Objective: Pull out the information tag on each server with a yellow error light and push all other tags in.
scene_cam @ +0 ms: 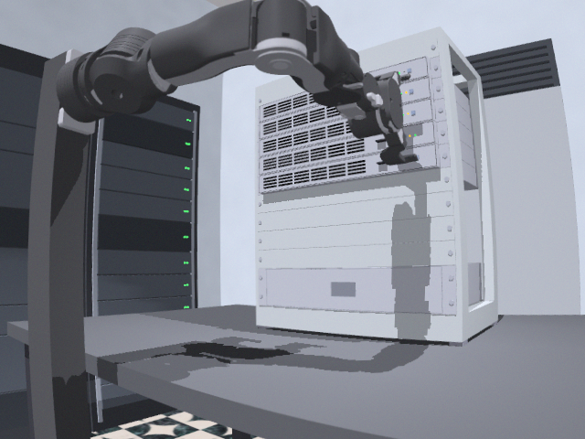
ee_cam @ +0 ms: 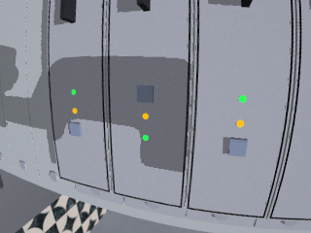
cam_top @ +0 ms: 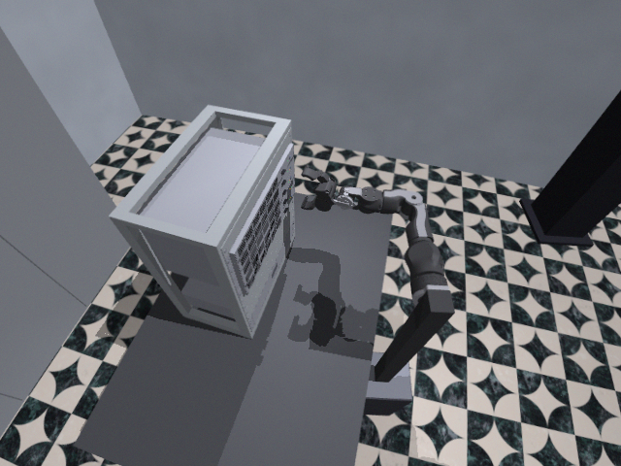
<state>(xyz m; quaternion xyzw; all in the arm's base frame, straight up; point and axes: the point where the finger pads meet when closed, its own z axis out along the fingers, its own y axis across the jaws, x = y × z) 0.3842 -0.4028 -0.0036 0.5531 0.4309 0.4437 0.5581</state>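
Observation:
The pale grey rack (cam_top: 248,117) (scene_cam: 358,227) stands on the dark table (cam_top: 200,401) (scene_cam: 330,387). Several servers with vent grilles (scene_cam: 312,142) fill its upper bays. My gripper (cam_top: 307,187) (scene_cam: 396,150) is open and empty, hovering just in front of the right end of the server fronts, at the lower servers. The wrist view shows three server faces turned on end, each with a yellow light (ee_cam: 74,111) (ee_cam: 146,116) (ee_cam: 240,123), a green light and a grey unlit button (ee_cam: 76,128) (ee_cam: 146,93) (ee_cam: 237,147). A dark tag (ee_cam: 68,2) shows on each. My fingers are out of the wrist view.
A dark cabinet with green lights (scene_cam: 142,212) stands to the left behind the table. My arm's post (cam_top: 401,341) rises at the table's right edge. A black pillar (cam_top: 576,190) stands far right. Blank panels (scene_cam: 330,245) fill the rack's middle bays.

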